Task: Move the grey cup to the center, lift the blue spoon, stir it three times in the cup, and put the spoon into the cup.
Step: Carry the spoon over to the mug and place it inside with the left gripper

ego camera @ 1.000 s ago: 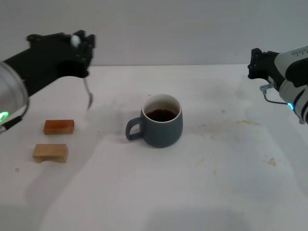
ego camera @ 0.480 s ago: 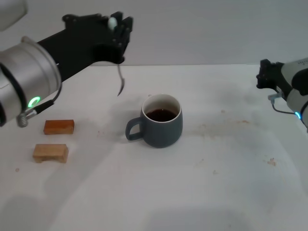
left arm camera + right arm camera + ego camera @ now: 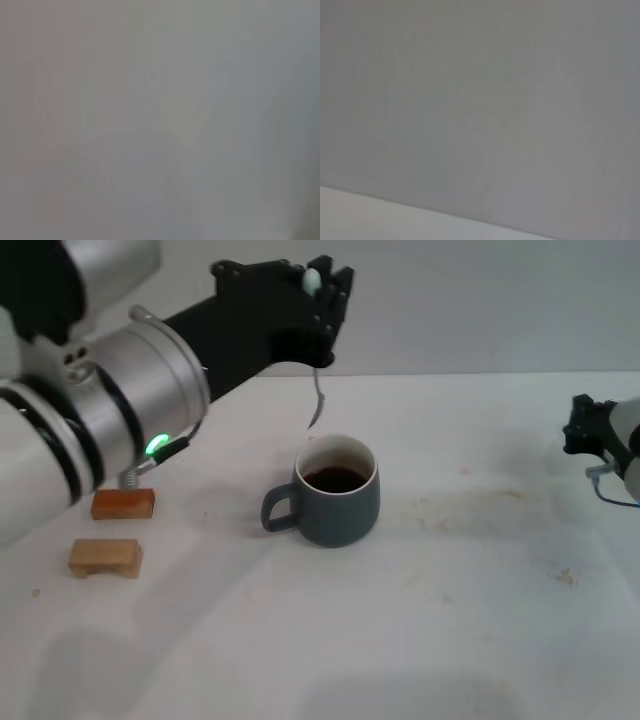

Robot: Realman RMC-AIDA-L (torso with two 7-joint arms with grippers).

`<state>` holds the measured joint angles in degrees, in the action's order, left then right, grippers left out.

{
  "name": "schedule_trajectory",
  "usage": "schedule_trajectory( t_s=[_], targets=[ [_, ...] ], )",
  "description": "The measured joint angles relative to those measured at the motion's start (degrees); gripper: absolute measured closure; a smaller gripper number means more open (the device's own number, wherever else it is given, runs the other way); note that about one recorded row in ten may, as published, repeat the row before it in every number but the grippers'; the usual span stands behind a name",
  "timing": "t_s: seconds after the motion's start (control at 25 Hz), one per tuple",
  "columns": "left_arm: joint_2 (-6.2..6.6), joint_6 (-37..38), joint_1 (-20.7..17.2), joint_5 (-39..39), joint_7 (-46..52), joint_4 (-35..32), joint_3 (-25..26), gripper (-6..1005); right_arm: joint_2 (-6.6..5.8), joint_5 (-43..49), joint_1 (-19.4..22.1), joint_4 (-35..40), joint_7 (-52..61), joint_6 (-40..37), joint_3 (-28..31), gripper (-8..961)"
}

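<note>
The grey cup [image 3: 336,493] stands near the middle of the white table, handle toward my left, with dark liquid inside. My left gripper [image 3: 322,302] is shut on the blue spoon [image 3: 318,398]. The spoon hangs bowl-down, its pale handle tip showing above the fingers, its bowl just above and behind the cup's far-left rim. My right gripper [image 3: 582,427] is at the far right edge, above the table, away from the cup. Both wrist views show blank grey wall, the right one also a strip of the table.
Two small wooden blocks lie at the left: a reddish one [image 3: 123,504] and a paler one [image 3: 104,558] in front of it. Faint brown stains mark the table [image 3: 470,502] to the right of the cup.
My left arm has carried the spoon to the right, from above the table's left part to just behind the cup. My right arm has drawn back toward the right edge.
</note>
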<state>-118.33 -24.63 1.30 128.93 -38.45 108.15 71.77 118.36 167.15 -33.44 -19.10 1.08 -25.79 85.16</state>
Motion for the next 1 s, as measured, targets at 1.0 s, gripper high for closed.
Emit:
schedule_trajectory(
  t_s=[1.0],
  targets=[
    [-0.07,14.9,7.4,-1.9,0.4,-15.0,-7.7,853,0.91,0.0,24.5,-44.3,-21.9,16.0,13.9,954]
  ],
)
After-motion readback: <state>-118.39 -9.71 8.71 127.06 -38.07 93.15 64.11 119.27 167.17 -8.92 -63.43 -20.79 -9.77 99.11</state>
